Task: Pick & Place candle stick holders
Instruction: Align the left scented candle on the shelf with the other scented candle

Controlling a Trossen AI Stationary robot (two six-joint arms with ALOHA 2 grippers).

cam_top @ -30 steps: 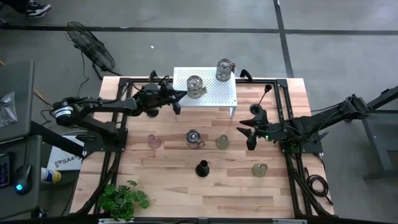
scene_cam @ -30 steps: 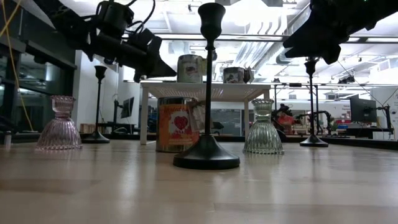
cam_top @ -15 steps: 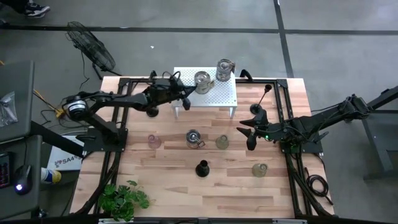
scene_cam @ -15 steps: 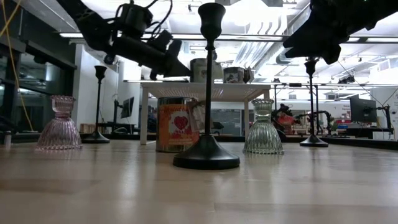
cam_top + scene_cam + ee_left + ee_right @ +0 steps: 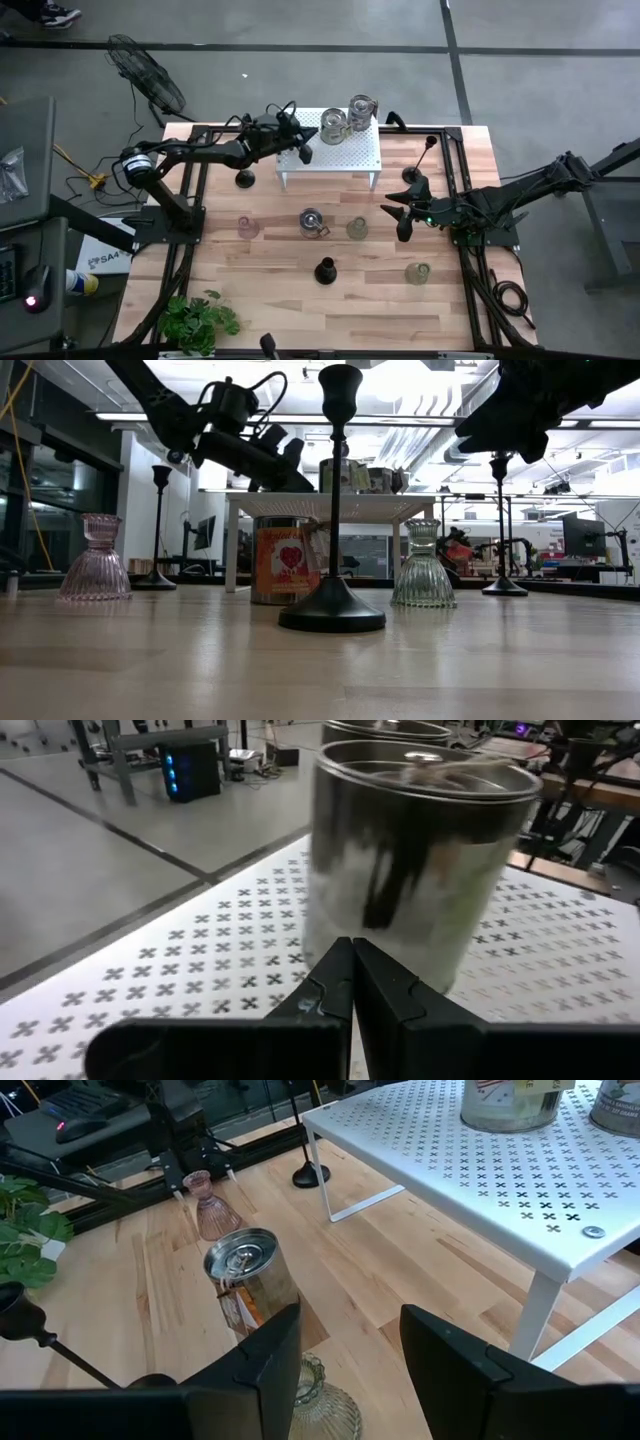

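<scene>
1. Left gripper point(image 5: 308, 141) — we find it over the white perforated stand point(image 5: 355, 155), fingers pressed together and empty, tips against a lidded metal tin point(image 5: 332, 126) there.
2. Right gripper point(image 5: 397, 218) — we log it hovering at the table's point(image 5: 260, 280) right middle, fingers spread, holding nothing.
3. Candle stick holders on the table: pink glass cup point(image 5: 247, 227) left, greenish glass cup point(image 5: 357, 228) centre, black stemmed stick point(image 5: 325, 270) near; a tin jar point(image 5: 311, 222) stands between the cups.
</scene>
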